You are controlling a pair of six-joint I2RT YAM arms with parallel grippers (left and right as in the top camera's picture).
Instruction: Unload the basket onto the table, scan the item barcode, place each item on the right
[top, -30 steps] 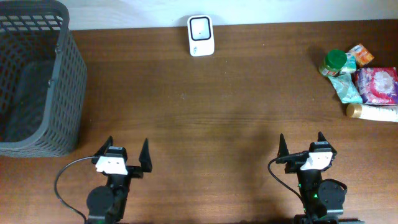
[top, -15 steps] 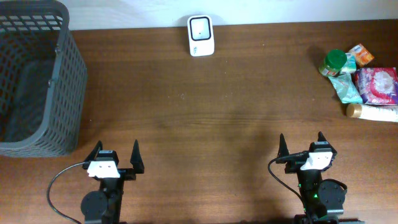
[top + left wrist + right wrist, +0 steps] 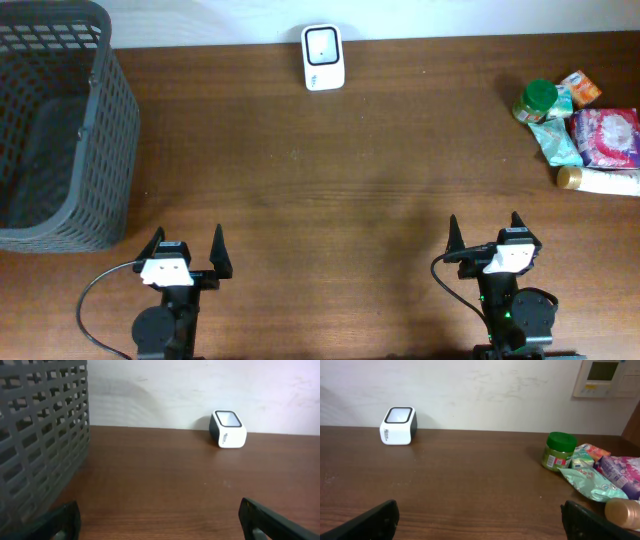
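Risks first. The grey mesh basket [image 3: 60, 120] is stood at the left side of the table [image 3: 350, 200], near the left gripper [image 3: 189, 235]. Its wall could be clipped if that arm is swung outward. The left gripper is seen spread fully wide, with nothing held in it.

The white barcode scanner [image 3: 323, 57] is set at the far edge, mid-table, and looks unanchored. It could be shoved or tipped if an item is brought in too low. A failed read is likely if the code is turned away from the scanner window. A barcode can be made out on the jar's label.

The right gripper [image 3: 484, 225] is also spread wide and empty, at the near edge. The items are bunched at the right edge, touching one another, so neighbours could be dragged or pushed off the table when one is picked. The soft ones could slip from a poor pinch.

Looks. Barcode scanner: small white box, dark sides, glossy window facing up.

Items:
- green-lidded jar [image 3: 537, 98], upright, labelled
- small orange packet [image 3: 581, 87], just behind the jar
- teal pouch [image 3: 556, 140], flat and crinkled
- pink-patterned bag [image 3: 607, 135]
- white tube [image 3: 605, 181] with a gold cap, laid on its side, partly out of view

All are well apart from both grippers.
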